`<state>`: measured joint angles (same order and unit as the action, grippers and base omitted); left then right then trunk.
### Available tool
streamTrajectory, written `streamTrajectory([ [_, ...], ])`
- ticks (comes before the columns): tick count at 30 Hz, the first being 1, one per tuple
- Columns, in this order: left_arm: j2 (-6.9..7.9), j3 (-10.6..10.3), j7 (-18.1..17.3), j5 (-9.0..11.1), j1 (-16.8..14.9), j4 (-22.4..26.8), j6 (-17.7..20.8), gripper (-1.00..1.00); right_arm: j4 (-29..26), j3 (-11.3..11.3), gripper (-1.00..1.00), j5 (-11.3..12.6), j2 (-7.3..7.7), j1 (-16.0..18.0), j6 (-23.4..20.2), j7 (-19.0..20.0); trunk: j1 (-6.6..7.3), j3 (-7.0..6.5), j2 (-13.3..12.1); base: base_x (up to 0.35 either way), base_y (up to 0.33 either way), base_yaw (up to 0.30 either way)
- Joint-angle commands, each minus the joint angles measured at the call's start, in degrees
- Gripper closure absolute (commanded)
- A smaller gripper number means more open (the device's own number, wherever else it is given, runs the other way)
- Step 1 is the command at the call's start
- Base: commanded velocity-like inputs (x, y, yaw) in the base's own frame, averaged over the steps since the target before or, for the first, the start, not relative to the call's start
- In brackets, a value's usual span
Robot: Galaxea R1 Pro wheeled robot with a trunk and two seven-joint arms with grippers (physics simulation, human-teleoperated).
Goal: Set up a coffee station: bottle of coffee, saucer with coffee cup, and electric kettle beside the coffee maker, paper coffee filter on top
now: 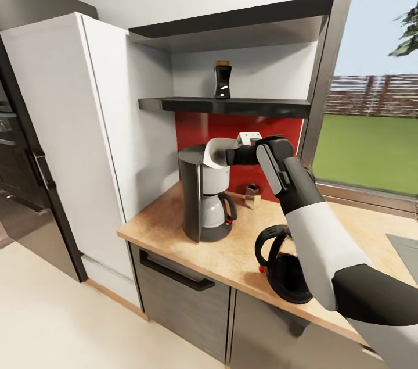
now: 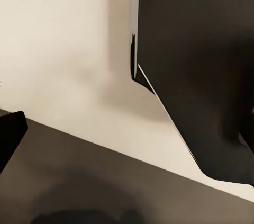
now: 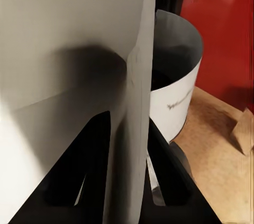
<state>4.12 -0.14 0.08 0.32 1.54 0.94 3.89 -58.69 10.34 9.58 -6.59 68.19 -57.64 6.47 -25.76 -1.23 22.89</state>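
Observation:
The grey coffee maker (image 1: 200,194) stands on the wooden countertop (image 1: 168,224) near its left end. My right gripper (image 1: 230,155) holds the white paper coffee filter (image 1: 216,152) just over the machine's top. In the right wrist view the gripper (image 3: 127,123) is shut on the filter's thin wall (image 3: 133,91), and the rest of the filter spreads to the left. The dark bottle of coffee (image 1: 222,81) stands on the lower black shelf (image 1: 232,106). The black electric kettle (image 1: 283,267) sits on the counter near the front edge, right of the coffee maker.
A tall white cabinet (image 1: 75,142) closes off the counter's left end. A small brown object (image 1: 252,195) sits by the red backsplash (image 1: 197,128). A window (image 1: 371,125) runs along the right. The left wrist view has pale floor (image 2: 63,49) and a dark panel (image 2: 201,65).

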Motion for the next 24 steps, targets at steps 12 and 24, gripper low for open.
streamTrajectory([
  [12, -0.01, 0.0, 0.0, 0.0, 0.0, 0.0, 0.2, -1.00, 0.0, 0.2, 1.00, 0.2, 0.00, 0.0, -0.2, 0.0, -0.02, 0.00, 0.0, 0.098, 0.081, -0.142],
  [24, 0.02, 0.0, 0.0, 0.0, 0.1, 0.0, 0.2, -1.00, 0.3, 0.2, 1.00, -0.1, 0.03, 0.0, -0.3, 0.0, -0.02, 0.00, 0.0, 0.073, 0.052, -0.001],
])
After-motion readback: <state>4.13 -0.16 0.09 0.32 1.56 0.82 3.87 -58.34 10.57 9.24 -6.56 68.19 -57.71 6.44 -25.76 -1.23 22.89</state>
